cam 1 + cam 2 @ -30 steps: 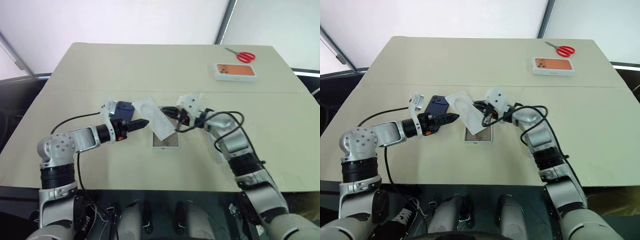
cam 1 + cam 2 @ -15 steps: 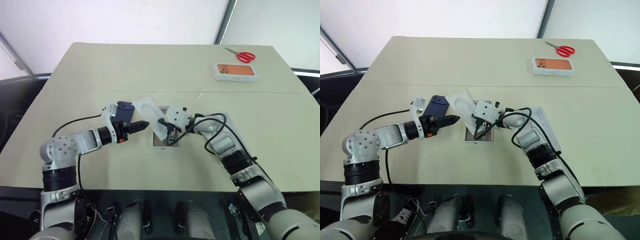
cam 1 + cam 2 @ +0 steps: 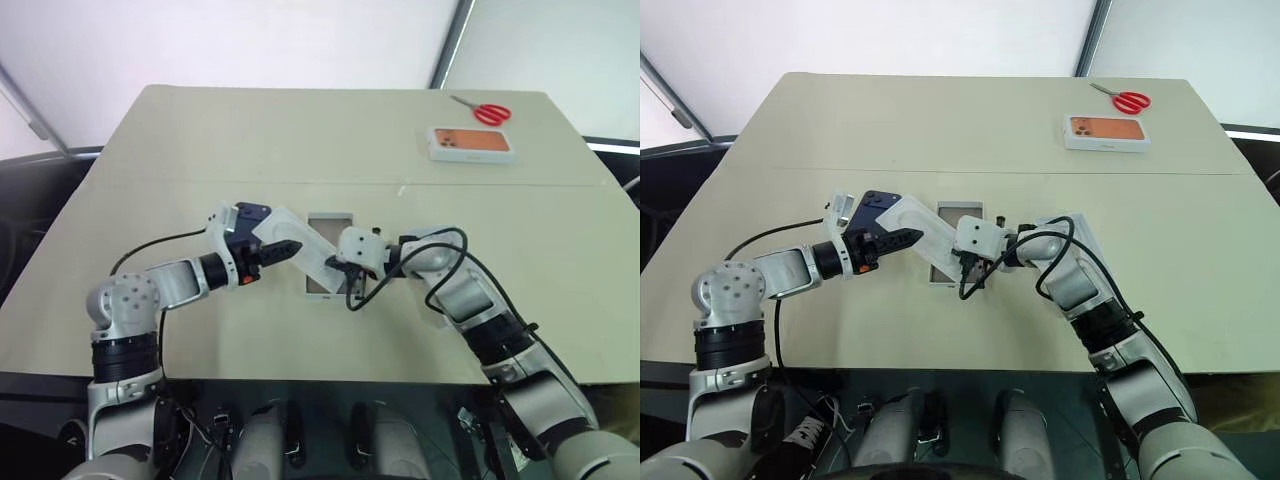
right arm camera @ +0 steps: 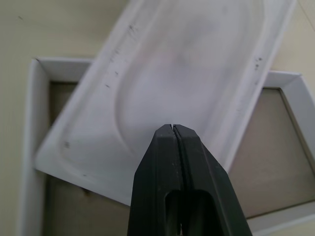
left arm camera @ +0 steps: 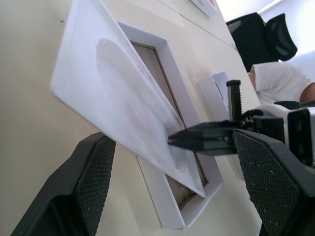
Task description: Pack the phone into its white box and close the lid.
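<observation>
The white box (image 3: 328, 215) lies open on the table, its tan floor showing. A flat white insert (image 3: 305, 245) slants across the box's left side, one end raised. My right gripper (image 4: 172, 129) is shut with nothing between its fingers, its tips against the insert's near edge (image 3: 335, 264). My left gripper (image 3: 280, 250) is open, its spread fingers (image 5: 88, 187) facing the insert from the left. The dark navy phone (image 3: 250, 214) lies just behind the left gripper. The lid (image 5: 214, 91) sits right of the box, partly hidden by my right arm.
A white box printed with an orange phone (image 3: 470, 143) and red scissors (image 3: 487, 110) lie at the far right of the table. A person in a white shirt (image 5: 280, 83) sits beyond the table. A black cable (image 3: 450, 240) loops over my right forearm.
My right gripper came down and back toward the box's near side. The insert shifted left toward the left gripper, uncovering the box's far end. The left arm stayed in place.
</observation>
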`<move>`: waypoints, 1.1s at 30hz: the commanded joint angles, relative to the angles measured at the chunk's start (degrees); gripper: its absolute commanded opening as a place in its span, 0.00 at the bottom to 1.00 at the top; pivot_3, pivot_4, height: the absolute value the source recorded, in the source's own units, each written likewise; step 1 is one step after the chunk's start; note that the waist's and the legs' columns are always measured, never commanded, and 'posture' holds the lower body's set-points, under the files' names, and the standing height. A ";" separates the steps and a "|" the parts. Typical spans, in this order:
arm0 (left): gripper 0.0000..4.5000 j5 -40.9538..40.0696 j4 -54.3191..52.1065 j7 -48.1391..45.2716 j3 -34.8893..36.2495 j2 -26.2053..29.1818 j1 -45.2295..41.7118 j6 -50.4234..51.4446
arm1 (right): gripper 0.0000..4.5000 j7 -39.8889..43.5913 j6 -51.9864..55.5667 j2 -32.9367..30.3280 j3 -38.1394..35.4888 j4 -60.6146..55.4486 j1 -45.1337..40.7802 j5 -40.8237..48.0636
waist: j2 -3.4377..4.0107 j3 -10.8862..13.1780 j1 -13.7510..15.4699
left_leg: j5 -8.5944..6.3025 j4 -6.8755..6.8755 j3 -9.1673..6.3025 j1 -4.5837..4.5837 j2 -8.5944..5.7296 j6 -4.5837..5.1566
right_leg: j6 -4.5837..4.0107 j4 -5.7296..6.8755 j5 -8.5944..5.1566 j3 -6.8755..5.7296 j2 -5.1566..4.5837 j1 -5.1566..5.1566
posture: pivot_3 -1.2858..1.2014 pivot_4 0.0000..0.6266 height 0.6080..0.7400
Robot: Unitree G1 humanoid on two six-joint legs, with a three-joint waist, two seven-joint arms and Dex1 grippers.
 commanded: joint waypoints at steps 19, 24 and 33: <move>0.89 10.33 11.54 0.92 -1.34 -2.94 -8.46 -12.69 | 0.01 -2.10 -1.39 0.11 -0.48 -0.92 -1.14 0.15 | -0.01 0.00 -0.04 | 0.00 0.00 0.03 -0.02 0.00 0.00 | 0.00 0.00 0.00 -0.05 0.03 -0.02 | 0.52 0.24 0.98; 0.89 9.36 10.26 1.25 -0.15 -3.11 -6.57 -9.83 | 0.01 -2.42 -1.51 -0.03 -0.66 -0.69 -1.12 0.16 | -0.01 0.00 0.04 | 0.00 0.00 0.03 -0.02 -0.01 0.01 | 0.01 -0.01 0.00 -0.05 0.01 -0.02 | 0.52 0.24 0.98; 0.89 2.87 0.36 2.90 5.77 -3.89 0.10 -6.83 | 0.01 -3.43 -2.28 0.35 -0.82 0.43 -1.50 0.16 | -0.01 0.01 -0.01 | 0.00 0.00 0.02 -0.02 0.01 0.00 | 0.00 -0.01 0.00 -0.02 -0.03 -0.03 | 0.52 0.24 0.98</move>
